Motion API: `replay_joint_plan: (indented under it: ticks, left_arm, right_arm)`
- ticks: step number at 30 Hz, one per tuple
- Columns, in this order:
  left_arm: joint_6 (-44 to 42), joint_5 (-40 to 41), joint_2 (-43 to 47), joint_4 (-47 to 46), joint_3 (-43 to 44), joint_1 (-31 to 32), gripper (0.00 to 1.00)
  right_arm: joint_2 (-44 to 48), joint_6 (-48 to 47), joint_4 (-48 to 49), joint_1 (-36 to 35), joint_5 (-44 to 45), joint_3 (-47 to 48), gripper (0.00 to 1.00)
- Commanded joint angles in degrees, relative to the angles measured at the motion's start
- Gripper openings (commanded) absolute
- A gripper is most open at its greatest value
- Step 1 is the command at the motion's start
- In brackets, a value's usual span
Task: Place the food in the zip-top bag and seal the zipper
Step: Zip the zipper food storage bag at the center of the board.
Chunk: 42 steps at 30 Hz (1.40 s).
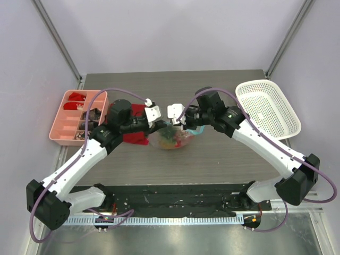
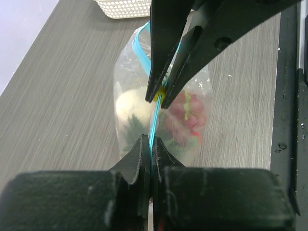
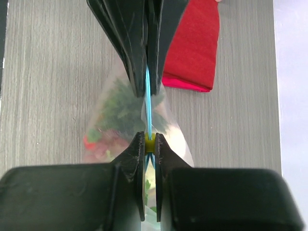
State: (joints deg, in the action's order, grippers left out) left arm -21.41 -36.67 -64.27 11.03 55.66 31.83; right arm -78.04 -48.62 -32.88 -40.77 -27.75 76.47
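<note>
The clear zip-top bag (image 1: 171, 139) hangs just above the table's middle, held up between both grippers, with the food (image 2: 185, 108) inside: red, green and cream-white pieces. My left gripper (image 2: 151, 143) is shut on the teal zipper (image 2: 154, 122). My right gripper (image 3: 149, 139) is shut on the small yellow slider (image 3: 150, 140) on the same zipper (image 3: 148, 103), facing the left gripper a short way along the strip. In the top view the left gripper (image 1: 158, 123) and right gripper (image 1: 179, 124) meet over the bag.
A folded red cloth (image 1: 137, 125) lies just left of the bag and shows in the right wrist view (image 3: 195, 45). A pink divided tray (image 1: 75, 116) stands at the far left. A white perforated basket (image 1: 267, 108) stands at the far right.
</note>
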Motion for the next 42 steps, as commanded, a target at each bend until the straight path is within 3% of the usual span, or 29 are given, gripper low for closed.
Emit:
replay_joint_plan:
  ticks: [1,26,39,42]
  left_arm:
    - [0.5,0.8,4.2,-2.2,-0.5,-2.9,0.00]
    - [0.2,0.2,5.9,-4.6,-3.4,-8.5,0.00]
    - [0.2,-1.2,4.5,-4.7,-2.4,-8.7,0.00]
    - [0.5,-4.4,4.2,-4.7,-1.8,-8.5,0.00]
  right_arm:
    - [2.5,-2.4,-3.1,1.9,5.9,-1.5,0.01]
    - [5.8,-16.3,-21.5,20.5,8.1,-4.7,0.01]
    - [6.2,-21.2,-27.8,24.4,8.7,-2.6,0.01]
    - [5.7,-19.8,-29.0,24.4,6.1,0.7,0.24]
